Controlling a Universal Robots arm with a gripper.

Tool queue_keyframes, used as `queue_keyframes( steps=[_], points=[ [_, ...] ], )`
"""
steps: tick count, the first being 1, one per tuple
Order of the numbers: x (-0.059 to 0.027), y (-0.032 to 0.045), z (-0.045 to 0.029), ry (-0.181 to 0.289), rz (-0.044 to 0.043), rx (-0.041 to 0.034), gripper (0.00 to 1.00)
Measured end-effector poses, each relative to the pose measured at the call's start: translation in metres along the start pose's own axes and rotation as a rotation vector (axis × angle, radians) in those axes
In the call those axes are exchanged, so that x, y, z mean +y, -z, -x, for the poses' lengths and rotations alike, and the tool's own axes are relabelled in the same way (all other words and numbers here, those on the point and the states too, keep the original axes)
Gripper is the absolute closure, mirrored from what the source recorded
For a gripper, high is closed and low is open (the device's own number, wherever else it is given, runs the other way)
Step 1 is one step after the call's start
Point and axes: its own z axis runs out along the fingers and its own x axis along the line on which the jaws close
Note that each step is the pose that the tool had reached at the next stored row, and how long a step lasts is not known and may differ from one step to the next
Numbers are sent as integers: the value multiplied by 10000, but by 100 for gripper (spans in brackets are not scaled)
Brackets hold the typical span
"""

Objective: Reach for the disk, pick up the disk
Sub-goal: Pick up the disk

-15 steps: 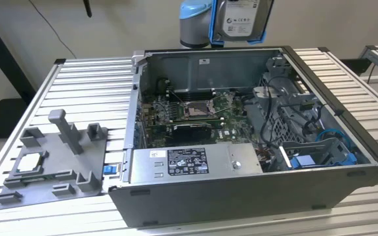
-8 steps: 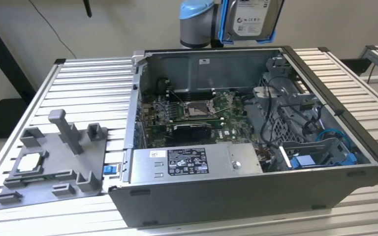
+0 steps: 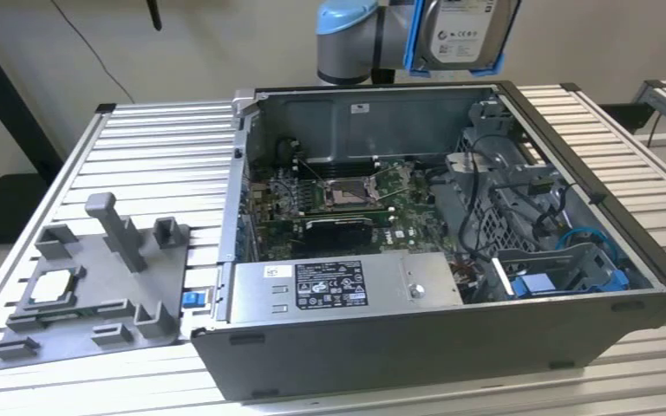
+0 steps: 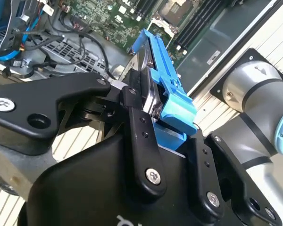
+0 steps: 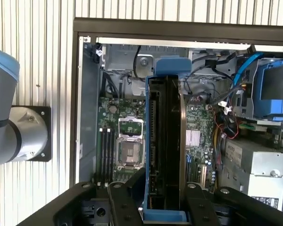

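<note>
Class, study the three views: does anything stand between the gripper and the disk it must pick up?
Nothing does. The gripper is already shut on the disk, its black fingers pressing the blue-framed drive from both sides. In the exterior view the disk hangs above the open computer case, apart from it.

disk (image 3: 460,33) cut off by the exterior view's upper edge; pincer (image 5: 165,200) fingertips out of that view, above the edge

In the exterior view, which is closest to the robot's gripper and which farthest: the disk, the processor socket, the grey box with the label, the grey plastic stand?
1. The disk: held in the gripper, above the case's rear wall.
2. The processor socket: mid-case, on the green board.
3. The grey box: at the case's near edge.
4. The grey plastic stand: outside the case, at the exterior view's left.
</note>
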Motion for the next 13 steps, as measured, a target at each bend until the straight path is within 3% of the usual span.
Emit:
queue_keyframes(
  steps=[13],
  points=[
    [312,1,7,0,0,0,100]
  ],
)
